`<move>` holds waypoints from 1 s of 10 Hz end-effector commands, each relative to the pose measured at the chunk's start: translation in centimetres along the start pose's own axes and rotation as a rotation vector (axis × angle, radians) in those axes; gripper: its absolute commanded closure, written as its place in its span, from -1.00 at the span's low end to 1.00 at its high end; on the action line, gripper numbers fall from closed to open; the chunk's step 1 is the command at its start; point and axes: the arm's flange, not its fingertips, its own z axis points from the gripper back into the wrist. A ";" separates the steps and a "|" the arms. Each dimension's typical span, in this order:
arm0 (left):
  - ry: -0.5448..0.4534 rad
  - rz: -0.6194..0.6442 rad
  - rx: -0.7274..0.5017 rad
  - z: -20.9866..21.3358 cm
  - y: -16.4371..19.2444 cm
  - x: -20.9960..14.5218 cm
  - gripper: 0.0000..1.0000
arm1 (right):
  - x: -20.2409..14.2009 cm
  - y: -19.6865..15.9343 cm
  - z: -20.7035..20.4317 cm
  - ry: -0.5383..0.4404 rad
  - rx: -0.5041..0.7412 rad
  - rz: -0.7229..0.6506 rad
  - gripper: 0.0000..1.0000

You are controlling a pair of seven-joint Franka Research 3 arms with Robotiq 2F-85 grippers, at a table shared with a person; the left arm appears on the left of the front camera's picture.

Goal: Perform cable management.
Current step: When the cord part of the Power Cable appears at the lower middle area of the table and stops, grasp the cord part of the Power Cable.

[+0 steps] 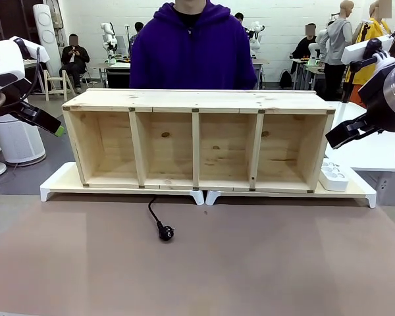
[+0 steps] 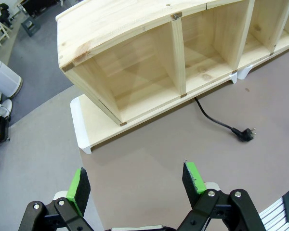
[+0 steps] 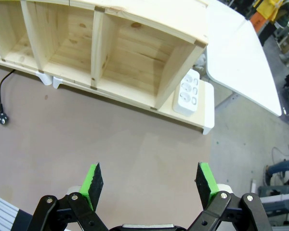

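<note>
The cable (image 1: 151, 212) comes out from under the shelf (image 1: 197, 99) at its front edge, a little left of the middle. It runs over the table (image 1: 263, 263) toward my side, bending slightly right before it ends in the plug (image 1: 165, 232). Its long axis lies roughly front to back — plug end nearest me, the other end hidden under the shelf. Nothing touches it.

My left hand (image 2: 135, 185) hangs raised by the table's left edge, fingers wide apart and empty. In its wrist view the plug lies ahead and off to the right, well apart. My right hand (image 3: 149, 183) hangs out by the right edge, also spread and empty. The strip (image 3: 188, 94) at the shelf's right end is much closer to it than the cable.

I judge the left hand the nearer one — the reach goes inward and down to the plug, with the fingers turned to close across the cable, not along it.
</note>
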 end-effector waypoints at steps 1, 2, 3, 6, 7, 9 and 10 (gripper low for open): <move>-0.014 0.012 -0.005 -0.3 0.0 0.2 -1.00 | 0.1 -0.1 -0.4 0.005 0.004 -0.002 -1.00; -0.014 0.012 -0.005 -0.3 0.0 0.2 -1.00 | 0.1 -0.1 -0.4 0.005 0.004 -0.002 -1.00; -0.014 0.012 -0.005 -0.3 0.0 0.2 -1.00 | 0.1 -0.1 -0.4 0.005 0.004 -0.002 -1.00; -0.014 0.012 -0.005 -0.3 0.0 0.2 -1.00 | 0.1 -0.1 -0.4 0.005 0.004 -0.002 -1.00; -0.014 0.012 -0.005 -0.3 0.0 0.2 -1.00 | 0.1 -0.1 -0.4 0.005 0.004 -0.002 -1.00; -0.014 0.012 -0.005 -0.3 0.0 0.2 -1.00 | 0.1 -0.1 -0.4 0.005 0.004 -0.002 -1.00; -0.014 0.012 -0.005 -0.3 0.0 0.2 -1.00 | 0.1 -0.1 -0.4 0.005 0.004 -0.002 -1.00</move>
